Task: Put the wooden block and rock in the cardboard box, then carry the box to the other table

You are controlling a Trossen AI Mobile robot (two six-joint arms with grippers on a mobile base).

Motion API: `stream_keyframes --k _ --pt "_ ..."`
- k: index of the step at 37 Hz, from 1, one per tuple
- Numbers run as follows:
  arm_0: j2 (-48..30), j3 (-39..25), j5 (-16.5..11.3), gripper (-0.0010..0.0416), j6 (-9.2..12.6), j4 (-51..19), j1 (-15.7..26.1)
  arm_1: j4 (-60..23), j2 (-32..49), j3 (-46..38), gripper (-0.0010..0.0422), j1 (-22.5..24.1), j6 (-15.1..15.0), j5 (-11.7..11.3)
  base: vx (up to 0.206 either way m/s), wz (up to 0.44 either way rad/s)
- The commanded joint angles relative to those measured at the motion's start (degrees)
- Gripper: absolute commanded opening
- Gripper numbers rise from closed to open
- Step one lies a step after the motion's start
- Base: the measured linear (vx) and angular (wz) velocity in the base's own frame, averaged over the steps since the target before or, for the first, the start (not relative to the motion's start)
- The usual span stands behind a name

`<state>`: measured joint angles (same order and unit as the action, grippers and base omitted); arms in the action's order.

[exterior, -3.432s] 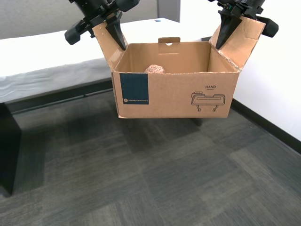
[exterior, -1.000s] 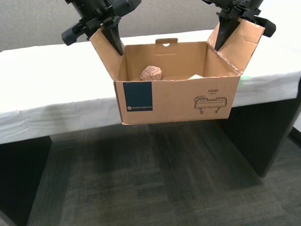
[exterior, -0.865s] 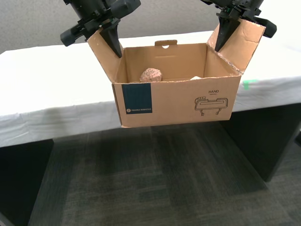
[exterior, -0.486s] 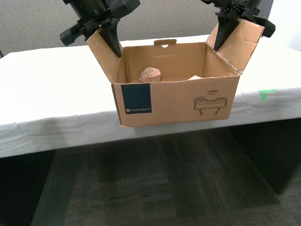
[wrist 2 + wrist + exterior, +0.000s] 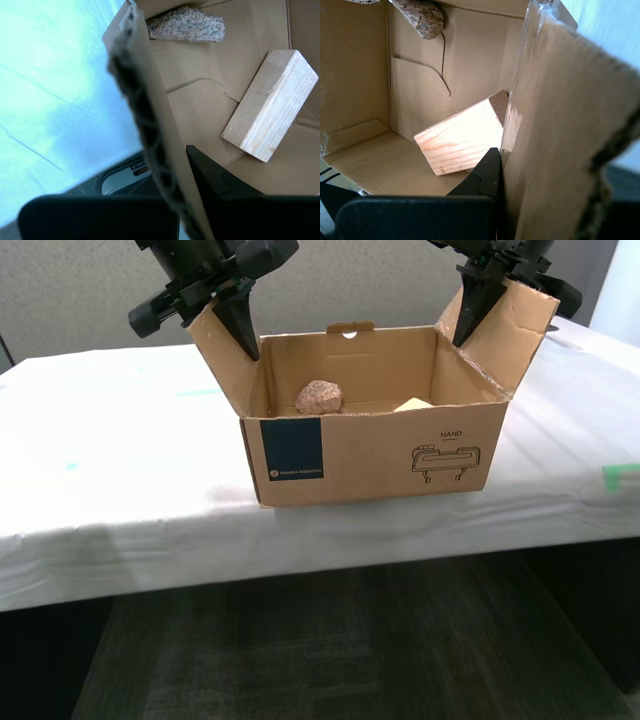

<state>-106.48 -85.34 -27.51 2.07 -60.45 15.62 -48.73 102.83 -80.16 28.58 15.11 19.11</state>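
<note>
Exterior view counts: one brown corrugated cardboard box [image 5: 375, 455], one pinkish-brown lumpy rock [image 5: 320, 396] and one pale wooden block [image 5: 413, 403], both inside the box. My second gripper [image 5: 240, 335] at upper left pinches the box's left flap; my first gripper [image 5: 468, 322] at upper right pinches its right flap. One white-draped table [image 5: 110, 470] now spreads beneath the box, with a green tape mark [image 5: 620, 476] at the right edge. Half a second ago the cloth's front edge ran behind the box. Only the table and background have shifted in view; box, contents and both grips are unchanged.
</note>
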Motion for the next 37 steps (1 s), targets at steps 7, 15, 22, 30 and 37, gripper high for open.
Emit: stream_keyframes --k 7,15,22,30,37 --pt "0.3 -0.1 -1.4 -0.0001 -0.1 0.3 0.6 0.3 -0.1 0.0 0.0 0.2 -1.0 0.8 0.157 0.043" --pt "0.4 -0.1 -1.4 -0.0001 0.0 0.3 3.2 0.3 -0.1 0.3 -0.0001 0.2 -2.4 0.8 0.16 0.063" --pt "0.4 -0.1 -1.4 -0.0001 1.0 0.4 5.7 0.4 -0.1 0.5 0.0 0.3 -2.8 0.8 0.155 0.02" --pt "0.4 -0.1 -1.3 -0.0001 1.6 0.4 5.8 -0.5 -0.2 0.5 -0.0001 0.3 -2.8 0.8 0.136 0.015" --pt "0.4 -0.1 -1.3 -0.0001 1.6 0.2 5.8 -2.7 -2.9 0.6 -0.0001 0.4 -2.5 0.8 0.117 0.005"
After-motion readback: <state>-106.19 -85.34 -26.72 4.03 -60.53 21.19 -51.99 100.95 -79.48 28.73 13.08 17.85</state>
